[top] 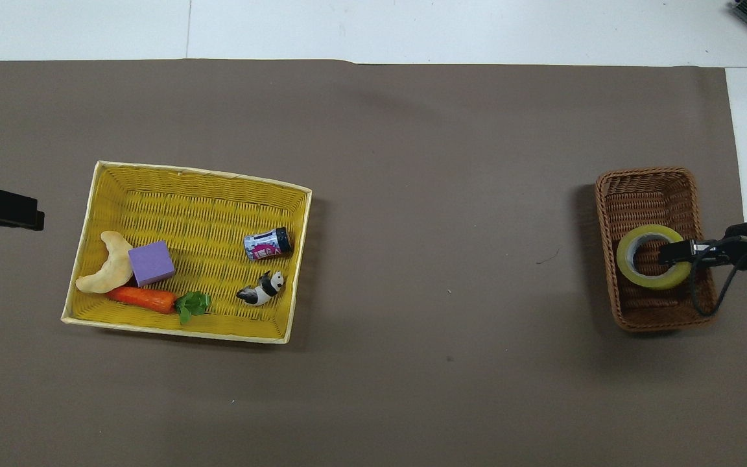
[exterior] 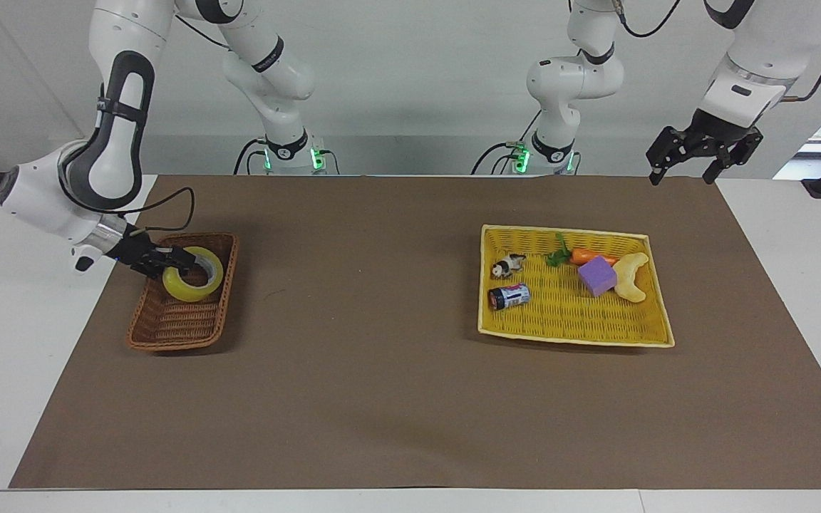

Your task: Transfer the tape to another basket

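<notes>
No readable text anywhere. The small can [exterior: 509, 296] lying in the yellow basket [exterior: 574, 335] carries a printed pink-and-white label, but its lettering can't be made out in either view.

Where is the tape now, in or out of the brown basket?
In: the tape sits within the brown basket, right claw gripping its rim.

Bright, even light from overhead w/ no glare. Soft short shadows beside the brown basket [top: 648, 176] & yellow basket [top: 198, 171]. Both views sharp, no edge distortion.
</notes>
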